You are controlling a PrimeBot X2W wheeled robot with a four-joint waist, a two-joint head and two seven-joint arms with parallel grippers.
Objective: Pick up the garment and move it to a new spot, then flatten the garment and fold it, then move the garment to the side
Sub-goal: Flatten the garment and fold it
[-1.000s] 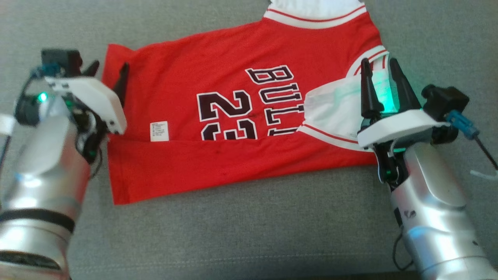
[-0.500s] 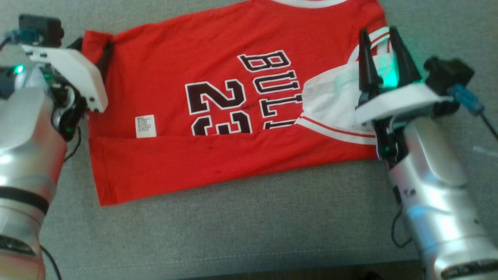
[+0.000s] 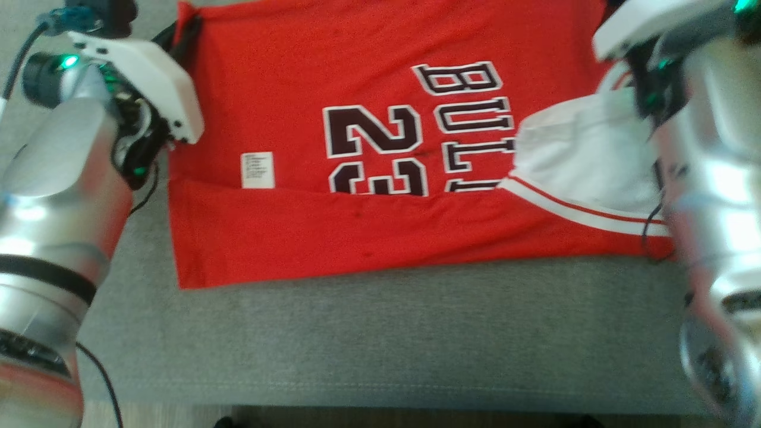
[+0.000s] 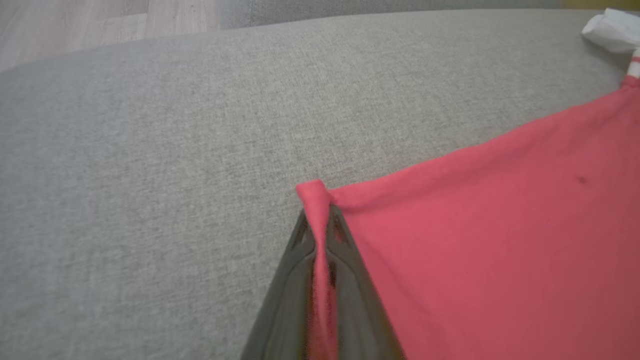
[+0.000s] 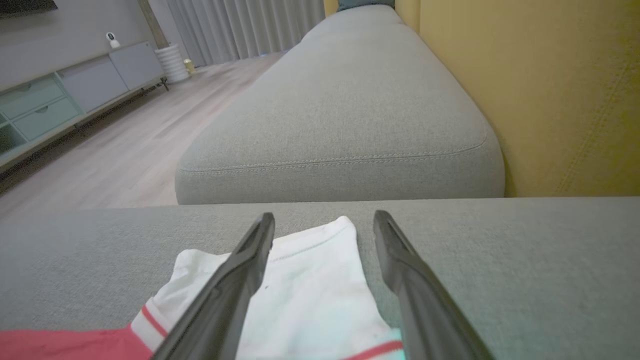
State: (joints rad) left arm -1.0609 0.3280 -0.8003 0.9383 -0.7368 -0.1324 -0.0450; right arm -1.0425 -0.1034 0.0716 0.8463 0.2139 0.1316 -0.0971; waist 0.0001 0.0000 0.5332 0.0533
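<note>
The garment is a red jersey with "23", dark lettering and white trim, lying partly folded on the grey sofa seat. My left gripper is at its far left corner. In the left wrist view this gripper is shut on a pinched fold of the red garment. My right arm reaches past the white inner side of the garment. In the right wrist view the right gripper stands open, low over the white fabric, with nothing between its fingers.
A white label is sewn on the jersey. The seat's front edge runs along the bottom of the head view. Beyond the right gripper lie another grey cushion, a yellow backrest, wooden floor and a cabinet.
My left gripper has shut on the garment's far left corner. My right arm has reached farther across the white part, still open. The head camera has shifted.
</note>
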